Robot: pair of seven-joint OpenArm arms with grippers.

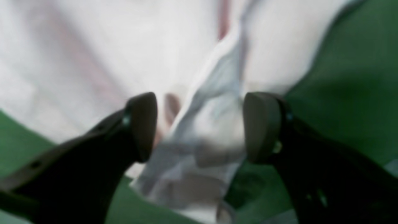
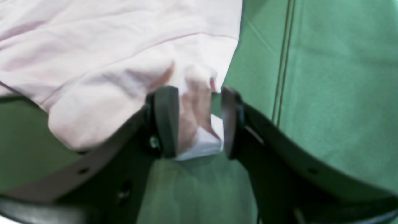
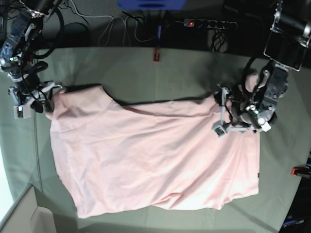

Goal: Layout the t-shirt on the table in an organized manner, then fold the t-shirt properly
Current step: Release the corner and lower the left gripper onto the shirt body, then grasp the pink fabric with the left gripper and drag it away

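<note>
The light pink t-shirt point(image 3: 155, 155) lies spread across the table point(image 3: 121, 68), plain side up, with shallow wrinkles. At the shirt's upper right corner in the base view, my left gripper point(image 3: 222, 112) has a bunched fold between its jaws. The blurred left wrist view shows the left gripper point(image 1: 200, 127) with wide-set pads, and t-shirt point(image 1: 124, 46) cloth fills the gap. At the upper left corner, my right gripper point(image 3: 43, 97) is part open around the cloth's edge. In the right wrist view the right gripper point(image 2: 199, 121) has its fingers apart around a small fold of the t-shirt point(image 2: 93, 62) above the table point(image 2: 342, 93).
A red clamp point(image 3: 156, 55) sits at the table's far edge and another point(image 3: 301, 171) at its right edge. A power strip point(image 3: 209, 23) and cables lie beyond the far edge. A seam line point(image 2: 283, 62) runs through the table cloth beside the right gripper.
</note>
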